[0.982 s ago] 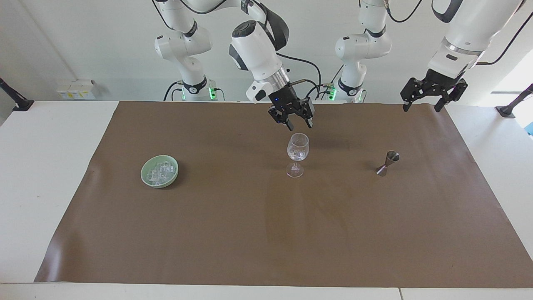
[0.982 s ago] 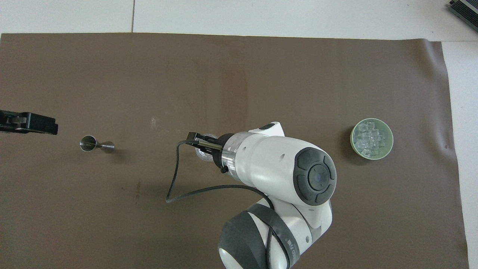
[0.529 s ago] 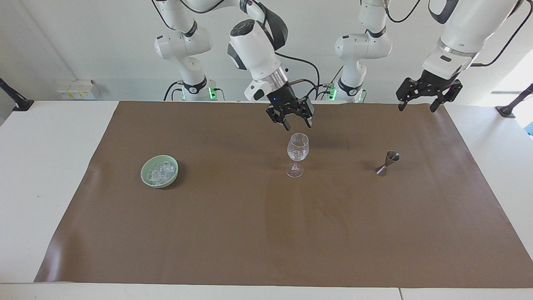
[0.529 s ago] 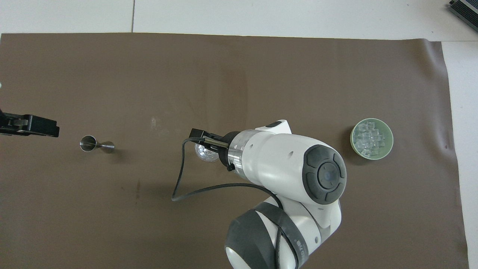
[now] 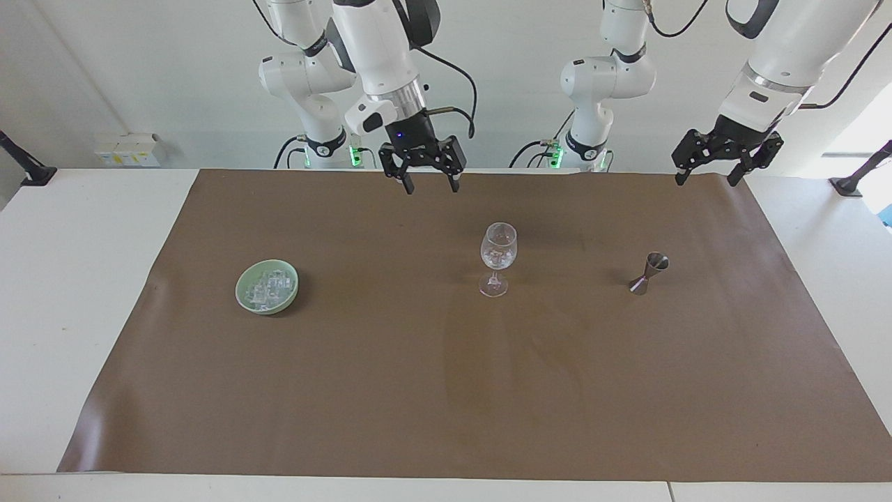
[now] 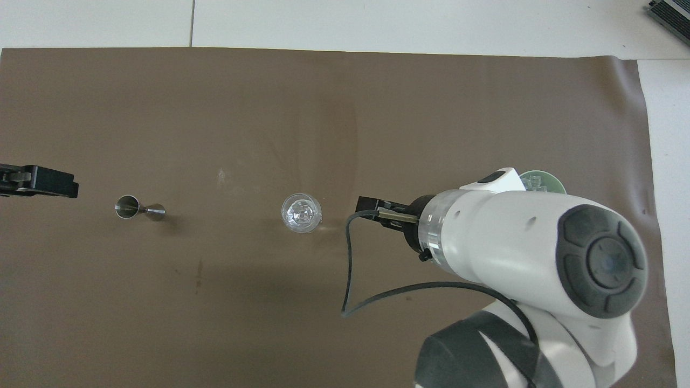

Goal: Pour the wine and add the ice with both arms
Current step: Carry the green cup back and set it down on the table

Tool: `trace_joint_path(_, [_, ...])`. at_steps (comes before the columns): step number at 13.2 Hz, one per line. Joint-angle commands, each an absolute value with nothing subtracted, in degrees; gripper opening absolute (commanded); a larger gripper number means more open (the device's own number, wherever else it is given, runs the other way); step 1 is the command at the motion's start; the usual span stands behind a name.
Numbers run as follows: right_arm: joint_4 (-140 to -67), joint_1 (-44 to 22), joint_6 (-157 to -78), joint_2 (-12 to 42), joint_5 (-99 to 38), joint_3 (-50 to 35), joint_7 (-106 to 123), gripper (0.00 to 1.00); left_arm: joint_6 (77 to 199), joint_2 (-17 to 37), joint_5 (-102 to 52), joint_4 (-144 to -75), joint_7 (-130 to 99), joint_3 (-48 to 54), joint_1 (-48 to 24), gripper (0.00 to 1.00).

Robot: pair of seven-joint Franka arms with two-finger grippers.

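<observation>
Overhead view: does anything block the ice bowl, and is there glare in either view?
Overhead view: the right arm covers most of the pale green bowl, only its far part showing, with some ice cubes in it. Facing view: the bowl is unobstructed; a bright window patch at the frame edge.

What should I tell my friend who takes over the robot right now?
Right gripper: open, holding nothing, up over the mat at the robots' edge, between the glass and the bowl.
Left gripper: open, holding nothing, waiting over the mat's edge at the left arm's end.
Glass: upright mid-mat, with ice inside.
Bowl: toward the right arm's end, still full of cubes.
Jigger: upright toward the left arm's end, untouched by either gripper.
Done: some ice is in the glass.
Left: cannot tell whether wine was poured; check that first, then add more ice if wanted.
</observation>
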State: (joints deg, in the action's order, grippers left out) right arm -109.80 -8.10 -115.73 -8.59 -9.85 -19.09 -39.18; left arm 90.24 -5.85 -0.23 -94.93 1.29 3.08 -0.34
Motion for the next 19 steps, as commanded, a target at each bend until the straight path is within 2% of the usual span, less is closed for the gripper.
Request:
trace_joint_path(1, [-112.1,-4.9,-110.3,-13.0,-6.4,-19.7,-35.1,1.00,90.0,-7.3,-0.5,-96.5,1.8,3.1,-0.7,1.00])
trace_joint_path(5, [-111.8,-1.1,-104.9,-16.1,-4.7,-19.0,-27.3,1.00,89.4,-7.3,-0.5,-96.5,1.8,3.1,-0.4,1.00])
trace_joint_path(12, [-110.2,-1.2,-102.0,-16.5,-4.8,-13.5,-19.8,1.00,89.4,-7.3,-0.5,-96.5,1.8,2.9,0.2,1.00])
trace_joint_path(16, [-105.0,-0.9,-98.5,-15.1,-5.3,-11.0,-19.1,1.00,89.4,-7.3,-0.5,-96.5,1.8,2.9,0.2,1.00])
trace_joint_path(19, [-99.5,0.6,-92.9,-14.2,-4.7,-8.8,-13.9,1.00,89.4,-7.3,-0.5,-96.5,1.8,2.9,0.2,1.00])
